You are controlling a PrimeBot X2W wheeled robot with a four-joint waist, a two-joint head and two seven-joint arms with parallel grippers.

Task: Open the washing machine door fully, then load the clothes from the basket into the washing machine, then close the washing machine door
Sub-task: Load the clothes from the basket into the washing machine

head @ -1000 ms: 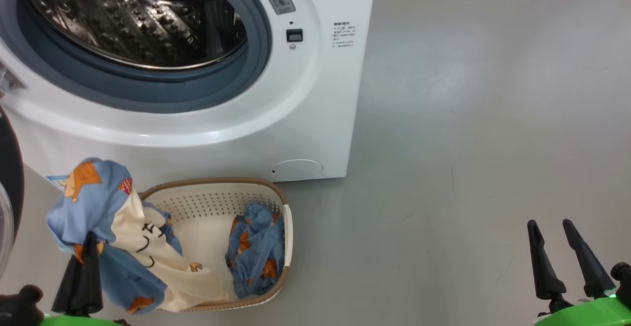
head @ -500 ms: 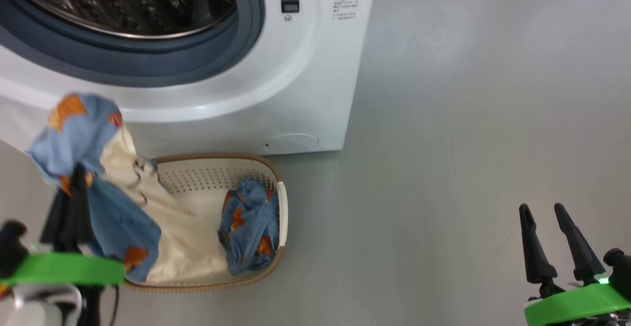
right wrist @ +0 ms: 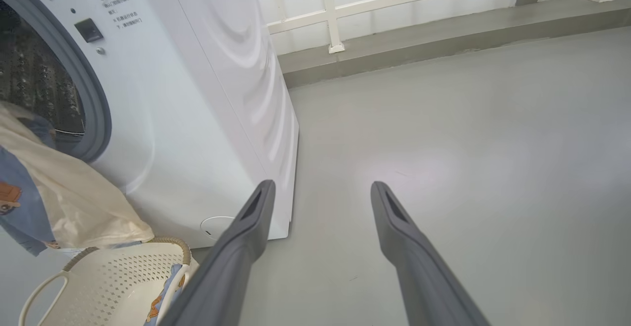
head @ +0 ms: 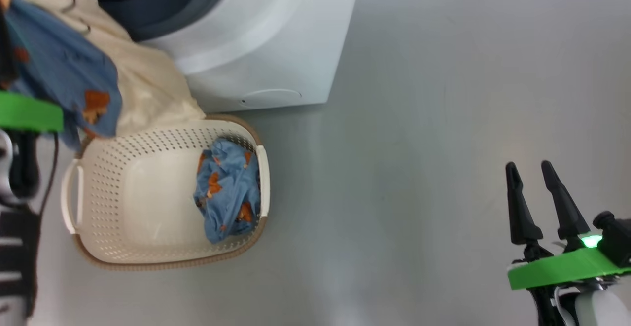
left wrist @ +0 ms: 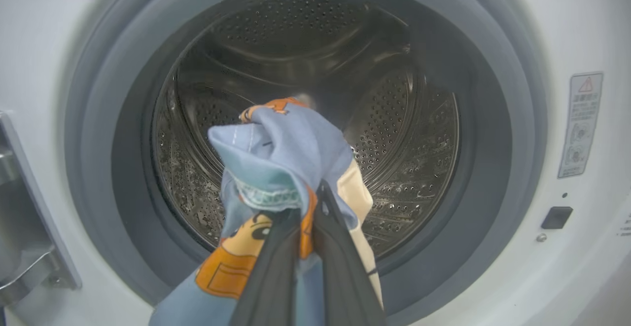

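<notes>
Item under inspection: the clothes (left wrist: 276, 153), a bundle of light blue printed fabric with a cream-white piece. The left tool (left wrist: 308, 207) grasps it, both dark fingers clenched on a fold near the bundle's top. In the left wrist view the bundle sits at centre frame, directly before the round mouth of the washing machine (left wrist: 567, 30). The steel drum (left wrist: 404, 119) lies behind it and the grey-blue gasket (left wrist: 498, 133) rings it. The mouth is unobstructed; a steel hinge bracket (left wrist: 29, 262) shows at the left edge. Whether the fabric has crossed the gasket line cannot be told.

Governing relation: the drum lies straight ahead along the left tool's fingers, so the coming move is judged a forward push on that axis. The bundle's long axis runs downward from the grip. At the upper left of the head view its cream tail drapes down the machine front to near the back rim of the basket (head: 148, 143). That trailing length is judged liable to snag on the gasket lip unless carried well inside.

One blue piece (head: 227, 188) lies against the basket's right wall; loading is judged partly done.

The right tool (head: 527, 165), at the lower right of the head view, is released, its fingers spread. It hangs over bare floor (head: 419, 119), well apart from machine and basket. The left arm is the nearer.
</notes>
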